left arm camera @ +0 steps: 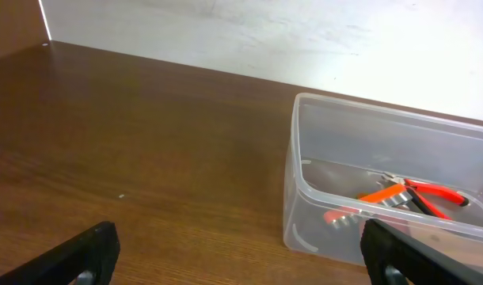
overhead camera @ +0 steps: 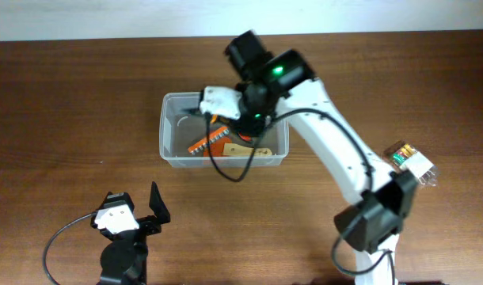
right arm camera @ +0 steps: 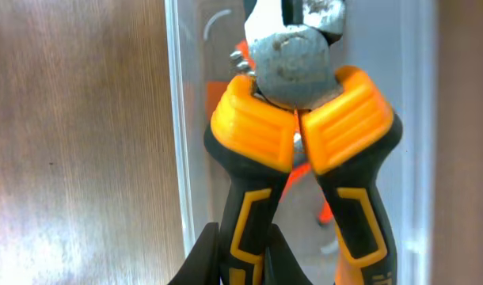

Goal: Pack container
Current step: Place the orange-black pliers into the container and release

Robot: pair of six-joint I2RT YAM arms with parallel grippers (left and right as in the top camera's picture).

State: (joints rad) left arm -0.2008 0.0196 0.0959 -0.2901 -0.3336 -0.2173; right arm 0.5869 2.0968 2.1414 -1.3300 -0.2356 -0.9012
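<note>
While nothing crowds the near left of the table (overhead camera: 59,158), the left gripper (overhead camera: 136,207) hangs there with its fingers spread wide and nothing between them, well apart from everything else. Farther in, about mid-table, stands the container (overhead camera: 169,150), a clear bin with its long side running left to right. On its floor lie an orange-handled tool (left arm camera: 420,194) with a metal head and a tan piece (overhead camera: 243,148) close by; I cannot make out more through the plastic. The right arm (overhead camera: 344,158) reaches in from the near right. Its right gripper (right arm camera: 240,249) is closed on one handle of a pair of pliers (right arm camera: 305,134) with orange and black grips, their metal head over the bin's inside. Off to the right, near that arm's elbow, is a small clear packet (overhead camera: 408,158). Beyond the table's far edge runs a pale wall (left arm camera: 305,32).
</note>
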